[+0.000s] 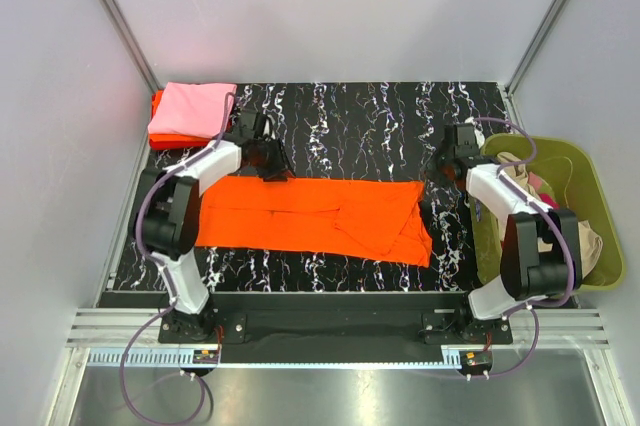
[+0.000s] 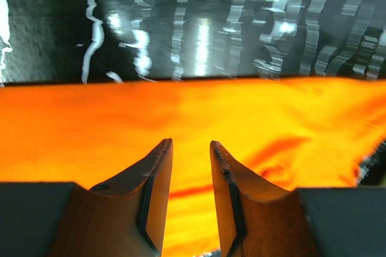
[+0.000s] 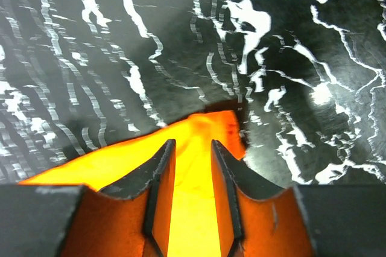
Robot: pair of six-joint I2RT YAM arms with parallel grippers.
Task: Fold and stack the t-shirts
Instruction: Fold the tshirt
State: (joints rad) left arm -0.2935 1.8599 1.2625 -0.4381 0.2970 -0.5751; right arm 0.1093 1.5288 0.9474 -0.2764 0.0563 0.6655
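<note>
Orange t-shirt (image 1: 310,216): we see it lying in a long flat band across the bench (image 1: 370,116).
Left gripper (image 2: 191,143): partly open, empty, over its far left edge.
Right gripper (image 3: 193,142): partly open, empty, above its far right corner.
Pink t-shirt (image 1: 190,108): folded, far left corner.

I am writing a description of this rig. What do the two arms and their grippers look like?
The left arm and right arm have white links, black joints and purple cables. The left gripper and right gripper each have two dark tapered fingers.
</note>
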